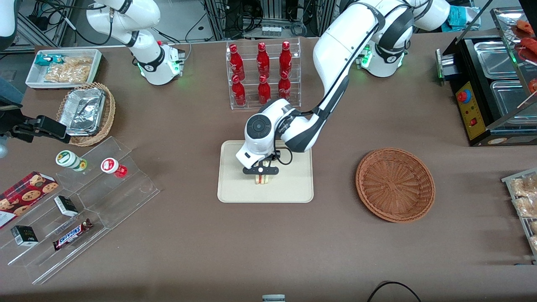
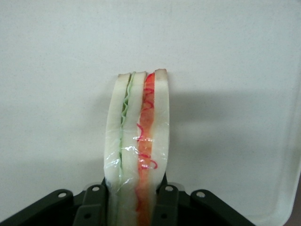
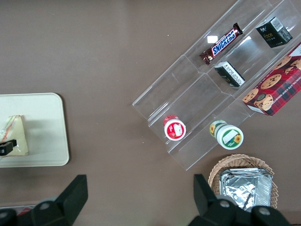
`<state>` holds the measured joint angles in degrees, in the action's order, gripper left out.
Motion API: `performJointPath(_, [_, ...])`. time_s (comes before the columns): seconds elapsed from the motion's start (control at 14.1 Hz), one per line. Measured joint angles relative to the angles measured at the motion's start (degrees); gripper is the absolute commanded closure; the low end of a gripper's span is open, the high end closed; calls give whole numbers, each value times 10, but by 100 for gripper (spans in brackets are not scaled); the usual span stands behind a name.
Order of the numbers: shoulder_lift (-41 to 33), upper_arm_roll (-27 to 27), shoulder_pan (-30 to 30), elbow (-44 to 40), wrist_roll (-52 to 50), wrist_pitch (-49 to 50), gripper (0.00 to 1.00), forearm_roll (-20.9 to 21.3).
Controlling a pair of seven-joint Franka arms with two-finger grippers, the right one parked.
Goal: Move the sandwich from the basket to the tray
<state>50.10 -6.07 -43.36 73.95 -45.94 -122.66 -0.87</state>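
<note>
Holding the sandwich [image 1: 263, 179] between its two fingers, the left gripper [image 1: 261, 170] sits low over the tray [image 1: 293, 191], roughly mid-tray. Jaws narrow, pressed against the bread faces on either side; wrist view shows the sandwich [image 2: 137, 146] standing on edge, green layer on one flank, red on the other, wrapped in clear film. Tray surface [image 2: 225, 56] fills the background directly under the gripper. Right wrist view catches the wedge [image 3: 14, 136] over the tray [image 3: 47, 127], with a black fingertip [image 3: 5, 148] against it.

Basket [image 1: 395, 183] lies well off to the side of the gripper, toward the working arm's end of the table, empty. Transfer looks nearly complete; release is the step in hand, by my reading.

Cannot tell whether the lower edge is touching the tray or just above it.

Risks from here:
- Wedge is upright on a thin edge. On opening it may tip flat, which is probably harmless.
- Film wrap could cling to a finger pad and drag the wedge upward or sideways on retreat.
- If still above the surface, a drop could bounce or roll it toward the low rim.
- Squeezed bread may spring back unevenly and shift it.
</note>
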Motion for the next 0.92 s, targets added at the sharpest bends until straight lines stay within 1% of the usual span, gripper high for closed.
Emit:
performJointPath(0.07, [0, 0, 0, -1, 1, 0, 0, 0])
performJointPath(0.35, [-14, 3, 2, -19, 2, 0, 0, 0])
performJointPath(0.49, [-56, 9, 14, -23, 2, 20, 0, 0])
performJointPath(0.57, [-84, 11, 26, -22, 2, 47, 0, 1])
performJointPath(0.71, [-148, 14, 59, -19, 12, 132, 0, 1])
performJointPath(0.92, [-235, 17, 123, -2, 82, 265, 0, 2])
